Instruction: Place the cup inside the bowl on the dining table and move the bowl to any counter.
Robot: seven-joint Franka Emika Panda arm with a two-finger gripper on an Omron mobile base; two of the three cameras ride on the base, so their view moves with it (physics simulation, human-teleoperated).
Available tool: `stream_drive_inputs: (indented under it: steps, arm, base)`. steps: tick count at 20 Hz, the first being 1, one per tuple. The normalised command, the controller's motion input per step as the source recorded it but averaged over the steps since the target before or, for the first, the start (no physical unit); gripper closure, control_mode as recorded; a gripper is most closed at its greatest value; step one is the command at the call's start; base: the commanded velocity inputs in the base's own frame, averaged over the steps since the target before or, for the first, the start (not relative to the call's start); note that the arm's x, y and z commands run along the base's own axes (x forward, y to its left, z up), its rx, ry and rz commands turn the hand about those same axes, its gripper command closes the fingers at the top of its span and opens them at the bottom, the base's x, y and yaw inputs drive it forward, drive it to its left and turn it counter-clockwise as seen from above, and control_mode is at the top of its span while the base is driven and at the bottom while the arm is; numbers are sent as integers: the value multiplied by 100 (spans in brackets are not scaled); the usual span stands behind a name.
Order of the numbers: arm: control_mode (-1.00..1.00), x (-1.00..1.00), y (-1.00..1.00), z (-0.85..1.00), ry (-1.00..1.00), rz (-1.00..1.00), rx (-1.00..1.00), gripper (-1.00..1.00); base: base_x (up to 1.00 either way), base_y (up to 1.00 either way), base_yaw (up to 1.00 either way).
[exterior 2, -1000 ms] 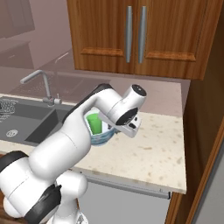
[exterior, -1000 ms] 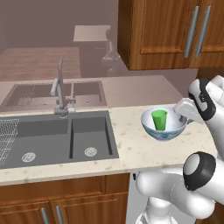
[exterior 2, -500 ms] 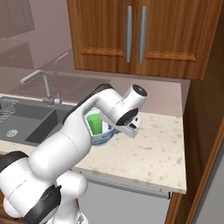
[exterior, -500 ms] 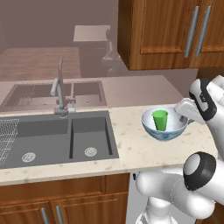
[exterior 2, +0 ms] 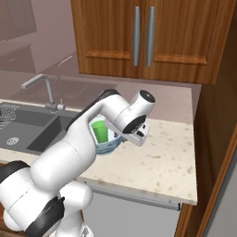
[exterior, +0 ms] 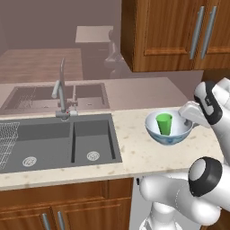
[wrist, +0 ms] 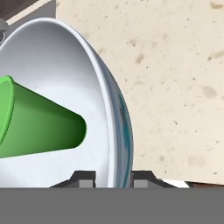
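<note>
We see the end effector pinching the bowl's right rim, one finger inside, one outside. Bowl, cup upright inside, sits over the counter near its right end, beside the sink.

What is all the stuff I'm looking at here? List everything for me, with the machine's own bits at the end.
cup: one, bright green, standing upright inside the bowl.
bowl: one, white inside with a pale blue patterned outside, over the counter right of the sink.
counter: one, beige speckled stone, over brown wooden cabinets.
sink: one, grey, two basins, set into the counter's left part.
faucet: one, metal, behind the sink.
wall cabinets: brown wood with long metal handles, above the counter.
arm: one, white with dark joints, reaching to the bowl.
gripper: one, its two dark tips either side of the bowl's rim, gripping it.
</note>
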Motion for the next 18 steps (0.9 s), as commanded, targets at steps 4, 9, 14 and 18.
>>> stream_drive_inputs:
  steps: [4,9,14,18]
  arm:
    - [-100,0,1,-22,0,0,2,100]
    - [-100,0,3,-23,0,0,0,100]
    - [-100,3,8,-21,0,0,0,100]
    - [-100,17,13,-22,0,-1,0,100]
  base:
    - [0,0,0]
    - [0,0,0]
    - [0,0,0]
    - [0,0,0]
